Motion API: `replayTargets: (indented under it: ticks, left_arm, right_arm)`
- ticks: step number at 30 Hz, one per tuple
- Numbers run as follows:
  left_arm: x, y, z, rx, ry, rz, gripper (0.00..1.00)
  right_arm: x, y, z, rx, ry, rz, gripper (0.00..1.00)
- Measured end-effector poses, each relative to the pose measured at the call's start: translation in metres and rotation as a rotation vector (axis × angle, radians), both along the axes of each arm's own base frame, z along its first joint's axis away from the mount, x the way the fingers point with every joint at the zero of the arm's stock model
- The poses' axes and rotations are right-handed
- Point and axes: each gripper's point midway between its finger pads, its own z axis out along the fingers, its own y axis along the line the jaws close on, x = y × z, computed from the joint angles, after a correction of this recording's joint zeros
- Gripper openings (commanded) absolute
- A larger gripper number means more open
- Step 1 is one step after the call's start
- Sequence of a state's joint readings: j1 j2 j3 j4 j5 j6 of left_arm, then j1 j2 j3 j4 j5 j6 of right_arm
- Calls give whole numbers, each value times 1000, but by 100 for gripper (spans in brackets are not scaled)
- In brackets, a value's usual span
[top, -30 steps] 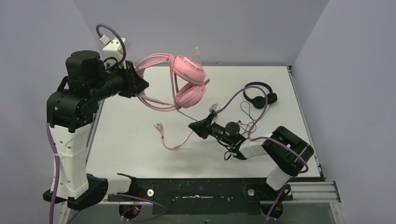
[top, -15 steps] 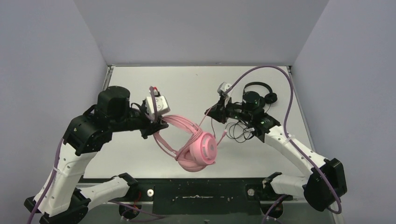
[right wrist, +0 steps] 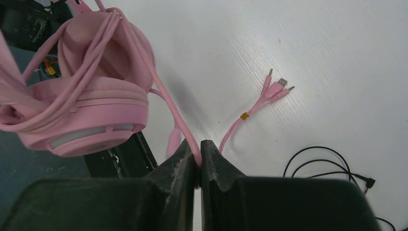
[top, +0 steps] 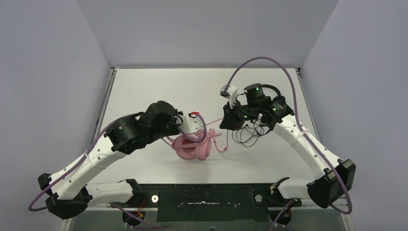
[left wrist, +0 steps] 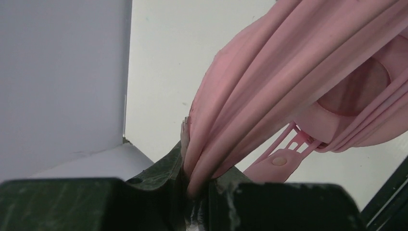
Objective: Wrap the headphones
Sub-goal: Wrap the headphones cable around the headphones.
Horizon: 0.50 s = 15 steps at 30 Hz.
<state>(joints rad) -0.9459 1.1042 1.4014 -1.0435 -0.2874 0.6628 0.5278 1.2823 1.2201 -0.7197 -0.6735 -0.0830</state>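
The pink headphones (top: 192,148) hang low over the table's front middle, with pink cable wound round the ear cups (right wrist: 91,106). My left gripper (top: 179,131) is shut on the pink headband and cable strands (left wrist: 231,130). My right gripper (top: 224,124) is shut on the pink cable (right wrist: 185,130) just right of the cups. The cable's plug end (right wrist: 275,88) lies on the table. The black headphones (top: 276,92) are mostly hidden behind my right arm at the back right; their thin black cable (top: 248,137) lies looped on the table, and also shows in the right wrist view (right wrist: 327,163).
The white table (top: 144,91) is walled in by grey panels on the left, back and right. A black rail (top: 207,197) with the arm bases runs along the near edge. Purple arm cables loop above my right arm (top: 269,62).
My left arm has swung the pink headphones down from high at the back left to low at the front middle. My right gripper moved up and to the right, holding the pink cable.
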Motion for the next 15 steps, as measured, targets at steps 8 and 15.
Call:
replayTargets:
  ticks: [8,15]
  left_arm:
    - [24,-1,-11,76,-42,101,0]
    - [40,-3,-29,95,-9,203,0]
  right_arm:
    - [-7,6,12,2,117,28,0]
    - [-17,12,21,90,245,20,0]
